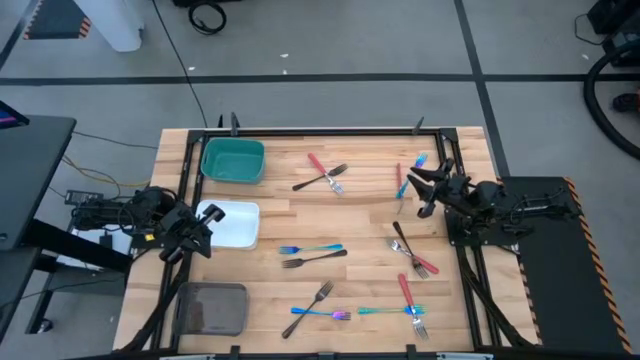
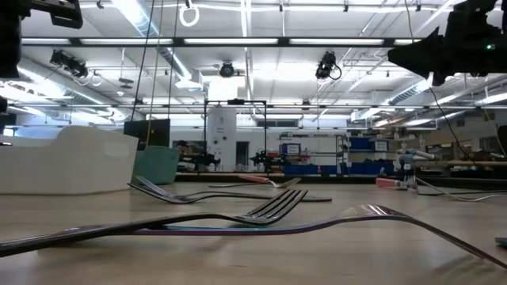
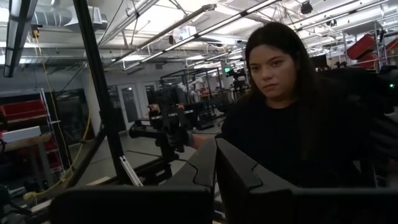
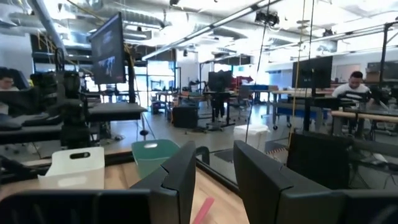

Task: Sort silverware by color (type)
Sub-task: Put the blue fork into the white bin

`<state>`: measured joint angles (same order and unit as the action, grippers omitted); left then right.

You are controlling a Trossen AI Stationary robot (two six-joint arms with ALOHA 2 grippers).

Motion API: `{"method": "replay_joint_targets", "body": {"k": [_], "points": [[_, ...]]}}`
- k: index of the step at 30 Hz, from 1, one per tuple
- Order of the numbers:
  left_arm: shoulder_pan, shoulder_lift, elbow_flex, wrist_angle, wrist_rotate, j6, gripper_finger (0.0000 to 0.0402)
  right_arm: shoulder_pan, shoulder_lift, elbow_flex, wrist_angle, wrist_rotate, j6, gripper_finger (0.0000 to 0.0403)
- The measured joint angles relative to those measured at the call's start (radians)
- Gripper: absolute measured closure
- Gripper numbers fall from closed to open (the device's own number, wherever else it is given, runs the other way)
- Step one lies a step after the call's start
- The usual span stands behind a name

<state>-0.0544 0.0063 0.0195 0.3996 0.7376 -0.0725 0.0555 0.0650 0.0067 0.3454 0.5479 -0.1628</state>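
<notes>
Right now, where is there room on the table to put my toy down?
Bare wood lies between the teal tray and the red fork, and between the grey tray and the lower forks. The right half is crowded with silverware.

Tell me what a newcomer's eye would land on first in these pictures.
First, the silverware scattered in crossed pairs over the middle and right of the wooden table: red-handled, iridescent and dark pieces, none sorted yet. Next, three trays lined up along the left side: teal tray at the far end, white tray in the middle, grey tray nearest. The left gripper sits shut over the white tray's edge, and the right gripper hangs open near the right-hand forks.
</notes>
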Motion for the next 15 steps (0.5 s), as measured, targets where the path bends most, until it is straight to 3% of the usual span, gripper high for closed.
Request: {"method": "replay_joint_targets", "body": {"k": [9,15], "points": [[0.000,0.000,0.000,0.003,-0.002,-0.013,0.0381,0.000,0.000,0.000,-0.008,0.060,-0.022,0.0285],[0.000,0.000,0.000,0.010,-0.120,-0.023,0.0381,0.000,0.000,0.000,0.013,0.110,-0.024,0.0285]]}}
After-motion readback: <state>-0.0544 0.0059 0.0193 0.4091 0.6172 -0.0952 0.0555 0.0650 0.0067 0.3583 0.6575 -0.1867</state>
